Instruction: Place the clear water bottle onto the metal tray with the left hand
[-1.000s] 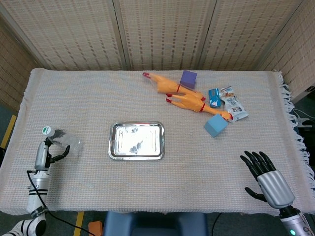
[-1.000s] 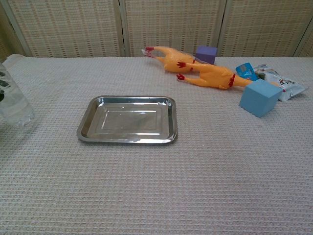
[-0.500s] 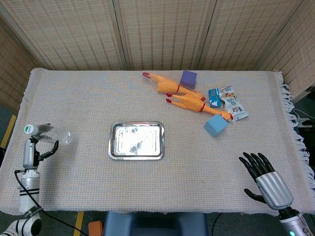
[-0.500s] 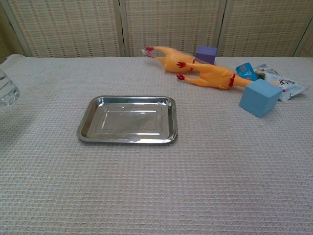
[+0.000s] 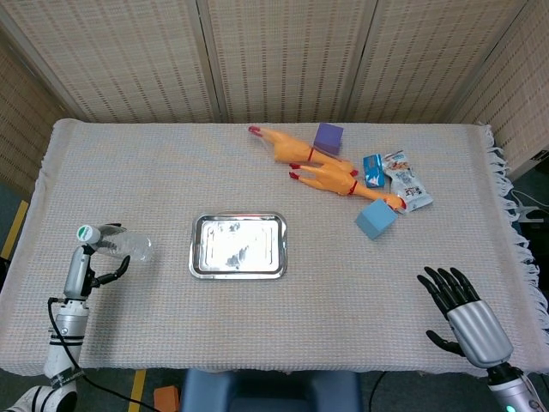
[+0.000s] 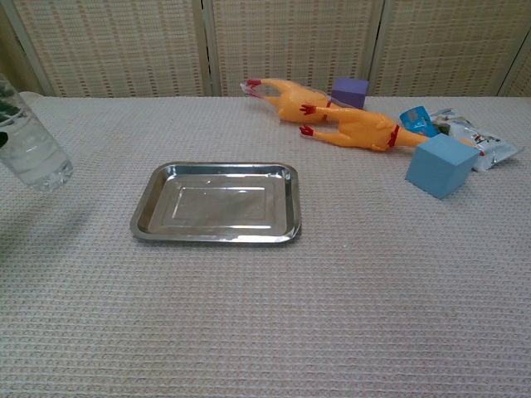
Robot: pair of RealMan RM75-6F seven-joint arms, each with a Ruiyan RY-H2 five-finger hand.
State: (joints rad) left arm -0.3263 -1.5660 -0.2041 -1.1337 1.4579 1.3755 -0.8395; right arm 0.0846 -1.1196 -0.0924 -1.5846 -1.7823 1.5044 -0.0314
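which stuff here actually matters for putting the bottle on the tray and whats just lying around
Part of the job:
clear water bottle, held up by the left hand
metal tray, nothing on it yet

Just lying about:
two rubber chickens
purple block
blue block
snack packets
right hand, holding nothing, fingers spread
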